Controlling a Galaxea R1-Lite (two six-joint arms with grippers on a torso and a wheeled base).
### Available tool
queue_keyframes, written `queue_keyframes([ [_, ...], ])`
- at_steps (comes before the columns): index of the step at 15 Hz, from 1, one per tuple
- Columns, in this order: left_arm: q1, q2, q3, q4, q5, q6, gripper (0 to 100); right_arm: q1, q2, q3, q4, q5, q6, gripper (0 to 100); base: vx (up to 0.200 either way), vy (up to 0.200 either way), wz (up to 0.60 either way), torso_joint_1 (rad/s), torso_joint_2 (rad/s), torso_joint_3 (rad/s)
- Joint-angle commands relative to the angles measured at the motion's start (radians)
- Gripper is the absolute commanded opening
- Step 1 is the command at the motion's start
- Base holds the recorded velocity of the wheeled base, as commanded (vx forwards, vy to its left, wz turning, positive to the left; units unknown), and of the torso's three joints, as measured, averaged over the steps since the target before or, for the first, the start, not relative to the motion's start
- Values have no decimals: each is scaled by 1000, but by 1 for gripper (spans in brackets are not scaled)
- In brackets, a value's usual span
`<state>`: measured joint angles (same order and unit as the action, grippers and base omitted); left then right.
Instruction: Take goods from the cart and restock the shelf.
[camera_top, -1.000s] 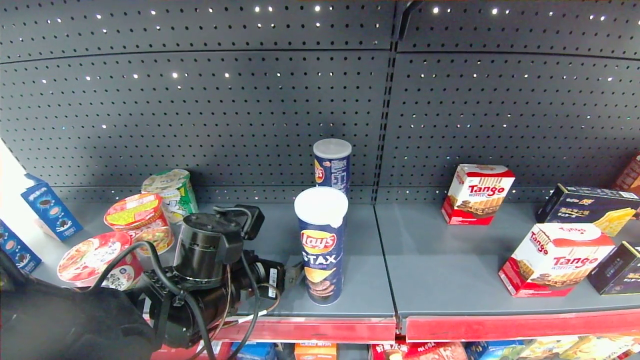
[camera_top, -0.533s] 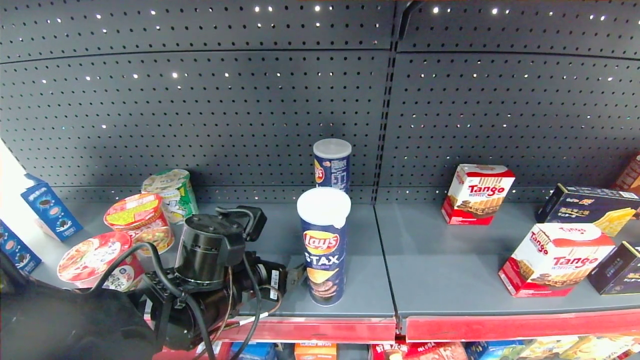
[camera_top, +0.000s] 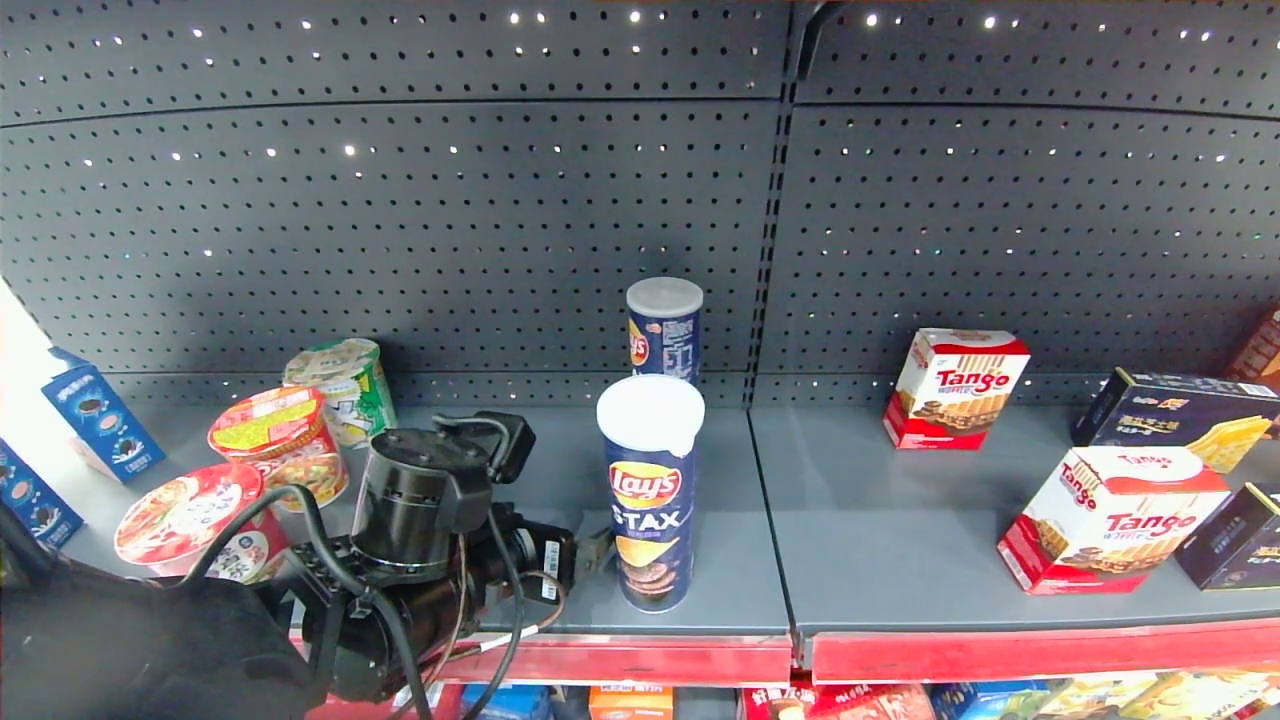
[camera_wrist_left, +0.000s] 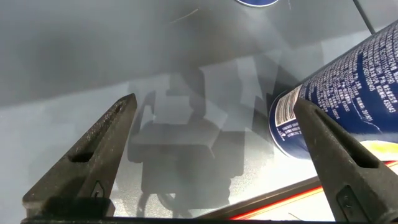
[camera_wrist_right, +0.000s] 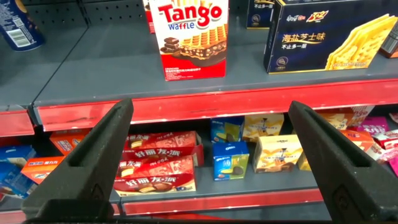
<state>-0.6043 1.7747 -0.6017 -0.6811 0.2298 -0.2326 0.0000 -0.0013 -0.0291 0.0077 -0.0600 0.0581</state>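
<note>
A tall blue chips can (camera_top: 650, 500) stands upright near the front edge of the grey shelf (camera_top: 880, 530). A second, smaller-looking blue can (camera_top: 664, 328) stands behind it against the pegboard. My left gripper (camera_top: 597, 548) is low on the shelf just left of the front can, open. In the left wrist view the can (camera_wrist_left: 348, 93) lies just beside one finger (camera_wrist_left: 339, 155), outside the open gap of the left gripper (camera_wrist_left: 214, 106). My right gripper (camera_wrist_right: 211, 111) is open and holds nothing, in front of the shelf's red edge (camera_wrist_right: 205, 102).
Several noodle cups (camera_top: 275, 435) and blue cookie boxes (camera_top: 100, 420) stand left of my left arm. Red-and-white wafer boxes (camera_top: 955, 388) and dark boxes (camera_top: 1180, 408) fill the right side. Bare shelf lies between the cans and the wafer boxes. Lower shelves hold more boxes (camera_wrist_right: 161, 168).
The front chips can has shifted a little to the right. My left arm has barely moved and stays open beside it.
</note>
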Motion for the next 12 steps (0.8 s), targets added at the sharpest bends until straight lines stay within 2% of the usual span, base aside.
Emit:
queue_keyframes([
  [1, -5, -3, 0, -2, 0, -1, 100, 0, 1, 0, 0, 0, 0, 100, 0, 0, 0, 0, 0, 0],
  [7, -9, -3, 5, -2, 0, -1, 100, 0, 1, 0, 0, 0, 0, 100, 0, 0, 0, 0, 0, 0],
  [12, 72, -41, -4, -3, 6, 2, 100, 2, 1, 0, 0, 0, 0, 100, 0, 0, 0, 0, 0, 0],
])
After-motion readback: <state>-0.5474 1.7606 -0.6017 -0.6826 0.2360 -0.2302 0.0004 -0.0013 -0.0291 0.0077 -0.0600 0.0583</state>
